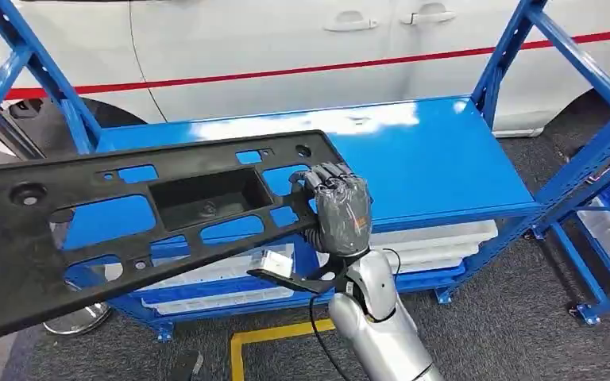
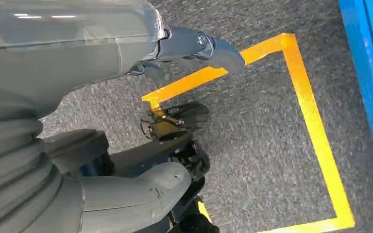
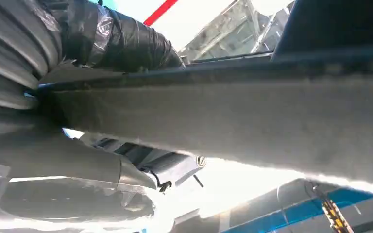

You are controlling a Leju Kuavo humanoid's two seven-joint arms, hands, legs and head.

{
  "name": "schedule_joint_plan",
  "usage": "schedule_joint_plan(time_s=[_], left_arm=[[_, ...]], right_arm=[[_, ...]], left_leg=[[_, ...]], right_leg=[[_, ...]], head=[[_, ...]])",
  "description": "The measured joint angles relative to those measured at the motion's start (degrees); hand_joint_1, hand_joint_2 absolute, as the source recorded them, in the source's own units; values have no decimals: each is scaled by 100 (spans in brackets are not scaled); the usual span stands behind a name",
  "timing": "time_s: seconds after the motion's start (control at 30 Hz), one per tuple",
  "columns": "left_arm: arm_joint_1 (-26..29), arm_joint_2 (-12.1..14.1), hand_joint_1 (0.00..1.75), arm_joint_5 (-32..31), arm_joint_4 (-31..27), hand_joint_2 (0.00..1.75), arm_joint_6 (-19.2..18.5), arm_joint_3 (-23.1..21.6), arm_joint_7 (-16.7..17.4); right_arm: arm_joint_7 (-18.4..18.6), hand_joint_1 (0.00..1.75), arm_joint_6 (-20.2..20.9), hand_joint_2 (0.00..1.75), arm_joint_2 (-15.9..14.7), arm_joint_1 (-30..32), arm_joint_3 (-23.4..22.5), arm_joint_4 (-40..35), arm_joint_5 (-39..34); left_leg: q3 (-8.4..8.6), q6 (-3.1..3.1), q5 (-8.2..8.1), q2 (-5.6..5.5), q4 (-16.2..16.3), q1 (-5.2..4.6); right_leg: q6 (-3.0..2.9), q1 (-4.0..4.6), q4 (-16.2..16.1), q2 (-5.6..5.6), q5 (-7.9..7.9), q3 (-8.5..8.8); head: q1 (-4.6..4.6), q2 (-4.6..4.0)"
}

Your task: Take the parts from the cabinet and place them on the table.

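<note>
A long black plastic panel (image 1: 127,230) with several cut-outs stretches from the left edge to the middle of the head view, tilted and lifted above the blue shelf top (image 1: 429,159). My right hand (image 1: 340,208) grips the panel's right end, fingers wrapped over its upper edge. In the right wrist view the panel (image 3: 252,111) runs across as a broad dark band, with my right hand (image 3: 102,43) closed around it. My left hand (image 2: 141,189) hangs over the grey carpet with its fingers apart and nothing in it.
The blue steel rack stands in front of a white car (image 1: 286,40). White trays (image 1: 437,238) lie on the rack's lower shelf. A second blue rack (image 1: 604,198) is at the right. Yellow tape (image 2: 315,131) marks a rectangle on the carpet.
</note>
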Motion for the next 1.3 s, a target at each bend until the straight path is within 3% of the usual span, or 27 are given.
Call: schedule_joint_plan(time_s=[0.07, 0.1, 0.17, 0.2, 0.23, 0.27, 0.3, 0.37, 0.4, 0.43, 0.53, 0.57, 0.63, 0.7, 0.73, 0.77, 0.8, 0.87, 0.9, 0.93, 1.03, 1.07, 1.13, 1.2, 1.23, 1.27, 1.3], left_arm=[[3, -6, 0, -4, 0, 175, -2, 0, -4], [3, -9, 0, -4, 0, 175, -2, 0, -7], [-5, -22, 0, -4, 0, 175, -4, 0, -11], [-3, -22, 0, -4, 0, 175, -4, -2, -11], [0, -24, 0, -4, 0, 175, -4, 0, -11], [3, -24, 0, -4, 0, 175, -4, 0, -11], [2, -24, 0, -4, 0, 175, -4, 0, -11], [-8, -24, 0, -4, 0, 175, -4, -2, -11], [-19, -24, 0, -4, 0, 175, -4, 0, -13], [-25, -24, 0, -4, 0, 175, -4, 0, -18], [-19, -26, 0, 9, 0, 175, -4, 0, -17], [-22, -39, 0, 11, 0, 175, -4, 0, -17], [-38, -57, 0, 11, 0, 175, -4, 0, -11], [-33, -66, 0, 2, 0, 175, -4, 0, 18], [-24, -66, 0, -4, 0, 175, -4, 0, 26], [-14, -66, 0, -9, 0, 175, -4, 0, 39], [-4, -68, 0, -35, 0, 175, -2, 0, 59], [5, -83, 0, -68, 0, 175, -4, 0, 92], [7, -83, 0, -96, 0, 175, -4, 0, 112], [-5, -83, 0, -107, 0, 175, -7, -2, 122], [9, -83, 0, -120, 0, 175, -11, -4, 133], [8, -81, 0, -122, 0, 175, -11, -4, 135], [7, -81, 0, -129, 0, 175, -17, -4, 140], [4, -81, 0, -170, 0, 175, -28, -11, 157], [7, -81, 0, -175, 0, 175, -35, -13, 166], [8, -81, 0, -183, 0, 175, -37, -13, 173], [5, -81, 0, -190, 0, 175, -42, -13, 181]], right_arm=[[24, 175, 0, 175, -37, -8, 26, 0, 9], [54, 175, 0, 175, -46, -12, 41, 0, 24], [68, 175, 0, 175, -63, -16, 85, 0, 33], [70, 175, 0, 175, -72, -12, 89, 0, 35], [72, 175, 0, 175, -81, -9, 92, 0, 35], [79, 175, 0, 175, -92, -9, 101, 0, 35], [83, 175, 0, 175, -107, -9, 109, 0, 35], [83, 175, 0, 175, -118, -11, 124, 0, 37], [85, 175, 0, 175, -118, -15, 129, 0, 44], [98, 175, 0, 175, -118, -20, 131, -2, 46], [118, 175, 0, 175, -127, -22, 168, -2, 70], [118, 175, 0, 175, -131, -22, 170, -2, 88], [127, 175, -2, 175, -151, -32, 173, -7, 112], [162, 175, -2, 175, -177, -8, 184, -11, 131], [179, 175, 0, 175, -190, 10, 184, -11, 138], [188, 175, 0, 175, -212, 30, 184, -11, 140], [192, 175, 0, 175, -225, 50, 184, -11, 140], [221, 175, -2, 175, -238, 79, 210, -17, 140], [234, 175, -2, 175, -240, 101, 221, -20, 140], [249, 175, -2, 175, -243, 133, 227, -26, 144], [271, 175, -2, 175, -256, 252, 240, -52, 155], [282, 175, -2, 175, -256, 260, 243, -52, 155], [286, 175, -2, 175, -256, 266, 251, -70, 160], [286, 175, 0, 175, -256, 306, 256, -96, 173], [286, 175, 0, 175, -256, 335, 256, -98, 177], [277, 175, 0, 175, -256, 366, 256, -98, 186], [258, 175, -2, 175, -258, 392, 256, -101, 186]], left_leg=[[-44, -53, -32, -9, 41, 16], [-113, -87, -229, -17, 210, 15], [-416, -147, -764, -17, 1031, 48], [-567, -172, -956, -16, 1461, 58], [-629, -189, -1012, -16, 1701, 63], [-570, -193, -935, -16, 1673, 67], [-377, -189, -753, -15, 1390, 69], [260, -143, -322, -15, 354, 67], [452, -107, -418, -20, -7, 58], [499, -92, -387, -28, -74, 15], [455, -25, -344, -29, -94, 0], [470, 64, -265, -18, -183, 77], [416, 124, -212, 1, -194, 60], [348, 149, -184, 6, -176, 48], [311, 147, -171, 6, -161, 46], [279, 141, -162, 6, -137, 46], [251, 138, -160, 4, -109, 50], [209, 114, -174, 0, -31, 57], [173, 84, -190, -2, 13, 56], [114, 46, -190, -5, 89, 8], [84, -50, -127, -4, 42, 29], [70, -68, -124, -8, 52, 25], [-66, -128, -489, -8, 402, 47], [-376, -174, -971, -7, 1254, 64], [-497, -183, -1111, -7, 1610, 64], [-513, -184, -1116, -7, 1739, 63], [-376, -167, -988, -7, 1565, 62]], right_leg=[[-114, -50, -78, -30, 94, -10], [-157, -49, -90, -30, 129, -40], [-189, -46, -86, -33, 189, -127], [-189, -41, -83, -35, 216, -170], [-182, -39, -73, -35, 240, -207], [-179, -39, -64, -35, 258, -240], [-169, -40, -49, -34, 269, -267], [-151, -39, -18, -30, 280, -283], [-131, -35, -15, -33, 291, -295], [-95, -22, -15, -31, 314, -319], [15, -31, -42, -29, 387, -324], [46, -14, -10, -23, 342, -348], [72, -29, 388, -4, -12, -513], [109, -45, 1276, 0, -479, -877], [122, -52, 1600, -1, -574, -1007], [127, -60, 1643, -1, -520, -1004], [131, -69, 1442, -2, -360, -878], [120, -84, 572, -4, 83, -387], [99, -83, 168, -2, 104, -210], [86, -46, 68, 3, 87, -184], [-2, -26, 115, 19, 132, -257], [-63, -59, 63, 11, 173, -263], [-148, -73, 35, -9, 230, -284], [-180, -53, 42, -24, 263, -336], [-182, -45, 49, -26, 281, -366], [-182, -39, 57, -25, 298, -395], [-179, -33, 72, -23, 318, -427]], head=[[6, 0], [0, 0], [0, 0], [0, 0], [0, 0], [0, 0], [0, 0], [0, 0], [0, 0], [2, 0], [2, 0], [2, 0], [7, 0], [4, 0], [4, 0], [4, 0], [4, 0], [4, 0], [4, 0], [4, 0], [2, 0], [2, 0], [0, 0], [2, 0], [2, 0], [2, 0], [2, 0]])
